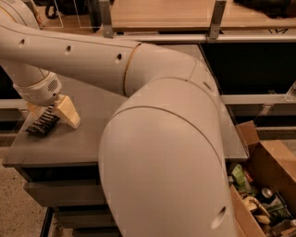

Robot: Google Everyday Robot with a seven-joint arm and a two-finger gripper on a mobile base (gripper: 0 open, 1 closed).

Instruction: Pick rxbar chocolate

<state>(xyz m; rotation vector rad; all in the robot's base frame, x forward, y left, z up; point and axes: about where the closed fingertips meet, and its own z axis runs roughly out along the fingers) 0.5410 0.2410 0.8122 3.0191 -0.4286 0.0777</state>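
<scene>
The rxbar chocolate (43,123) is a flat black bar with white lettering. It lies on the grey table (92,139) near the left edge. My gripper (51,115) hangs from the white wrist at the far left, low over the bar's far end. It is open. One cream finger (68,112) is on the table just right of the bar. The other finger (33,110) shows only partly on the bar's left side. The bar's far end lies between them. My big white arm fills the middle of the view and hides much of the table.
An open cardboard box (266,159) with cans and wrappers stands on the floor at the lower right. A wooden shelf (162,11) with metal posts runs along the back. The table's front edge runs below the bar, with drawers under it.
</scene>
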